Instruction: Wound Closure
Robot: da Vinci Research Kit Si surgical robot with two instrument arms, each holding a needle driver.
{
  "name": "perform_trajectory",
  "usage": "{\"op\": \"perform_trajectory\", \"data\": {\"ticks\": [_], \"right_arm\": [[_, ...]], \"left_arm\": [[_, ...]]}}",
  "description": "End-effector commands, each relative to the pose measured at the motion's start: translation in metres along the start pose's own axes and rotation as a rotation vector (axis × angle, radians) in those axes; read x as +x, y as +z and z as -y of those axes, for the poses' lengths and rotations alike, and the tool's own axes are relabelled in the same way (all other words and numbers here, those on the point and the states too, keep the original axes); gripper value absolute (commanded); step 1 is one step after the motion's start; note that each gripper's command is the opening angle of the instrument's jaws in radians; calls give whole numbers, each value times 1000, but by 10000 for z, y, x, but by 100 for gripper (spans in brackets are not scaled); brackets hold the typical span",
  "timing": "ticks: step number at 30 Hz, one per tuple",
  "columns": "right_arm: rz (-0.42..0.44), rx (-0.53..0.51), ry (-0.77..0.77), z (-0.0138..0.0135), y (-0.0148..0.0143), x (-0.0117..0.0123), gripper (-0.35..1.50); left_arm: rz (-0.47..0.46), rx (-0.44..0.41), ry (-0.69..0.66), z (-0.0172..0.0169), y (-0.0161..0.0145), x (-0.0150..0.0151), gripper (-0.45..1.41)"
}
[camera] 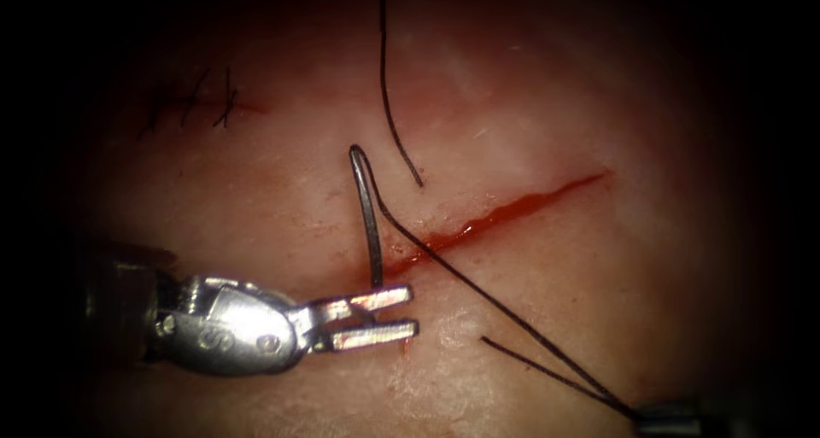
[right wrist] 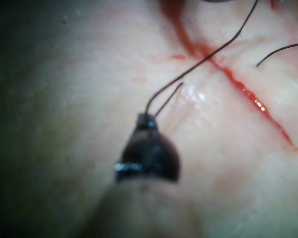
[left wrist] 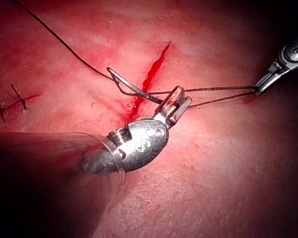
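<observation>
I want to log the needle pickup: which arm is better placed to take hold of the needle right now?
Probably left. The left tool sits with open jaws right beside the needle, which stands in the tissue at the cut. The right tool is farther off, shut on the thread.

The left claw point(camera: 401, 313) lies on the tissue point(camera: 598, 301) just beside the near end of the cut point(camera: 504, 214), its jaws parted around the needle point(camera: 367, 212), which rises from between them away from the claw. The thread point(camera: 512, 314) runs from the needle's far end across the cut to the right claw point(camera: 662, 419), whose jaws are closed on it, well to the right of the left claw. A stitched row point(camera: 192, 105) sits far behind and left of the left claw.
</observation>
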Motion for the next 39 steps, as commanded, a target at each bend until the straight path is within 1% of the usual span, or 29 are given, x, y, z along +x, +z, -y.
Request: {"op": "perform_trajectory", "data": {"ticks": [1, 2, 3, 4, 5, 8, 10, 11, 12, 14, 15, 16, 17, 18, 19, 20, 23, 27, 29, 30, 32, 35, 39], "right_arm": [[3, 14, 18, 22, -2, -12, -35], [5, 20, 20, 37, -14, -16, -35], [8, 23, 18, 43, -18, -17, -35], [8, 23, 18, 43, -18, -17, -35], [14, 25, 20, 51, -26, -16, -35], [12, 25, 24, 55, -29, -10, -35], [5, -11, 32, 52, -26, -2, -35], [2, -30, 31, 49, -24, 2, -10], [-3, -50, 15, 44, -21, 7, 34], [-8, -81, -2, 35, -17, 14, 78], [-11, -103, -19, 22, -9, 20, 104], [-16, -114, -22, 15, -5, 22, 109], [-27, -126, -32, 4, 1, 23, 116], [-38, -133, -35, -1, 3, 24, 116], [-74, -142, -29, -14, 7, 23, 118], [-82, -146, -32, -19, 8, 23, 118], [-92, -178, -64, -39, 16, 22, 115], [-77, -214, -123, -65, 40, 19, 115], [-71, -217, -167, -77, 59, 16, 115], [-70, -219, -181, -81, 68, 14, 118], [-80, -206, -247, -91, 106, 11, 118], [-96, -210, -284, -93, 123, 16, 115], [-98, -224, -332, -97, 134, 24, 111]], "left_arm": [[-2, -5, 0, -13, 6, -2, -45], [-4, -8, 1, -19, 6, 1, -45], [-4, -8, 2, -21, 6, 2, -45], [-4, -8, 2, -21, 6, 2, -45], [-4, -8, 3, -25, 7, 5, -45], [-8, -12, -2, -30, 10, 8, -45], [-11, -16, -3, -31, 10, 11, -45], [-13, -19, -3, -30, 9, 12, -45], [-16, -24, -5, -28, 6, 13, -45], [-8, -17, -16, -22, -8, 15, -45], [0, -5, -22, -14, -30, 16, -45], [5, -2, -24, -11, -40, 17, -45], [15, 9, -30, -4, -66, 17, -45], [19, 16, -25, -2, -78, 17, -45], [25, 28, -28, 1, -98, 16, -45], [30, 35, -29, 2, -109, 14, -45], [38, 50, -30, 4, -124, 10, -45], [44, 69, -33, 5, -122, 9, -45], [40, 65, -33, 5, -116, 10, -45], [39, 64, -34, 5, -114, 11, -45], [32, 63, -34, 4, -106, 13, -45], [30, 65, -35, 5, -105, 13, -45], [24, 68, -35, 5, -105, 12, -45]]}}
